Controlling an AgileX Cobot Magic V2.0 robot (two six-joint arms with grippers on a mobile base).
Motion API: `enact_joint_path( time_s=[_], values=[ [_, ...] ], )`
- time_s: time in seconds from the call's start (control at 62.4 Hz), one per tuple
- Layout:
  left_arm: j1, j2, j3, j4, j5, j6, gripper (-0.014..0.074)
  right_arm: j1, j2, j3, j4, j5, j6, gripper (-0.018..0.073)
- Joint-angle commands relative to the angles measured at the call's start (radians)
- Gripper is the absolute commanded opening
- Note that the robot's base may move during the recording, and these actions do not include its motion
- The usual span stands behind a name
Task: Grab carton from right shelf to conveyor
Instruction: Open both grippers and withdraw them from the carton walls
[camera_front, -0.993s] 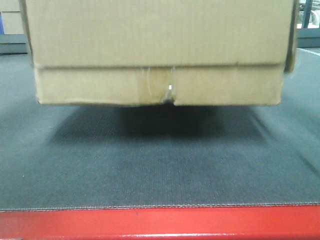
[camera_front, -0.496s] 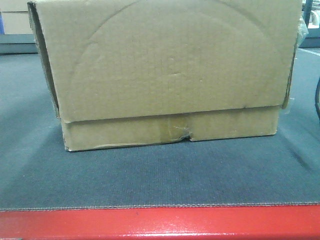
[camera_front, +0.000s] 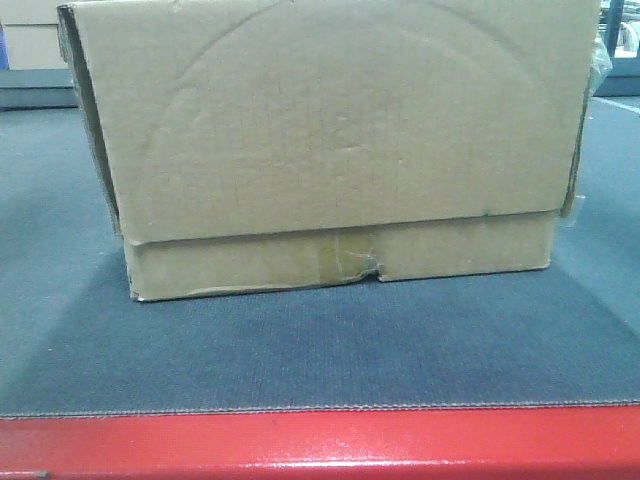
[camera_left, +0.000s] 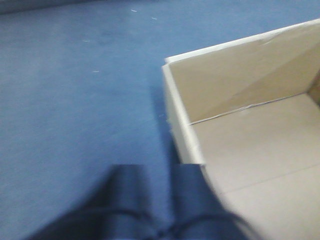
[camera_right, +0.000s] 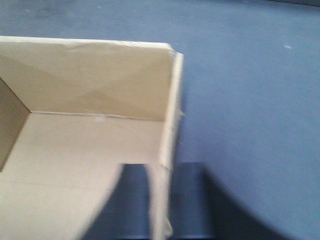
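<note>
The carton fills most of the front view, and its top edge is cut off by the frame, so its open top is seen only from the wrist cameras; both of those views are blurred, and each claw shows only as dark, soft-edged shapes at the bottom of the picture. In the left wrist view the left claw has one dark finger over the belt outside the carton's left wall and the other against that wall's rim, only belt lying between them; whether the fingers press the cardboard I cannot tell. In the right wrist view the right claw straddles the carton's right wall, one finger inside the box and the other outside, spread apart with a gap on each side of the wall as far as the blur allows. Neither arm appears in the front view. The carton rests flat on the conveyor, a little way back from the belt's front edge and near its middle, its overlapping flap facing the camera with clear tape and a torn seam at the lower edge. The belt is dark grey and woven, with a glossy red front edge. The carton's inside is bare cardboard.
</note>
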Motion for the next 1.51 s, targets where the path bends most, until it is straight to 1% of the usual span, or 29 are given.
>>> enact_joint_path(
  time_s=[0.0,0.048,0.112,0.176,0.256,0.272,0.32,0.464,0.561,0.625,0.737,0.817,0.945,1.089,1.185,1.489],
  values=[
    [0.030,-0.085,0.092,0.008,-0.036,0.002,0.0002,-0.036,-0.051,0.031,-0.031,0.017,-0.008,-0.0081],
    [0.047,-0.127,0.153,0.002,-0.075,0.002,0.0015,-0.058,-0.079,0.075,-0.031,0.012,-0.008,-0.0067],
    [0.077,-0.201,0.270,-0.008,-0.157,0.002,0.0015,-0.091,-0.126,0.159,-0.031,-0.010,-0.008,-0.0068],
    [0.104,-0.270,0.384,-0.035,-0.237,0.002,0.0015,-0.113,-0.170,0.248,-0.031,-0.049,-0.008,-0.0068],
    [0.133,-0.355,0.531,-0.062,-0.332,0.002,0.0015,-0.140,-0.246,0.402,-0.031,-0.110,-0.008,-0.0068],
    [0.140,-0.385,0.587,-0.072,-0.367,0.002,0.0015,-0.145,-0.268,0.442,-0.031,-0.135,-0.008,-0.0068],
    [0.151,-0.439,0.684,-0.086,-0.431,0.002,0.0015,-0.154,-0.320,0.555,-0.031,-0.186,-0.008,-0.0068],
    [0.154,-0.598,0.950,-0.108,-0.580,0.002,0.0015,-0.158,-0.499,0.838,-0.031,-0.352,-0.008,-0.0068],
    [0.154,-0.695,1.084,-0.124,-0.646,0.002,0.0015,-0.158,-0.620,1.001,-0.031,-0.434,-0.008,-0.0068],
    [0.154,-0.773,1.161,-0.124,-0.668,0.002,0.0015,-0.158,-0.708,1.100,-0.031,-0.483,-0.008,-0.0068],
    [0.154,-0.893,1.231,-0.124,-0.672,0.002,0.0015,-0.158,-0.893,1.246,-0.031,-0.521,-0.008,-0.0068],
    [0.154,-0.984,1.257,-0.124,-0.672,0.002,0.0015,-0.158,-1.014,1.306,-0.031,-0.521,-0.008,-0.0068],
    [0.154,-1.093,1.264,-0.124,-0.663,0.002,0.0015,-0.158,-1.232,1.350,-0.025,-0.521,-0.008,-0.0068],
    [0.154,-1.184,1.264,-0.124,-0.664,0.002,0.0015,-0.158,-1.434,1.352,-0.025,-0.521,-0.008,-0.0068],
    [0.154,-1.221,1.264,-0.124,-0.664,0.002,0.0015,-0.158,-1.497,1.352,-0.025,-0.519,-0.008,-0.0068],
    [0.154,-1.235,1.264,-0.124,-0.664,0.002,0.0015,-0.158,-1.497,1.352,-0.031,-0.521,-0.008,-0.0068]
  ],
)
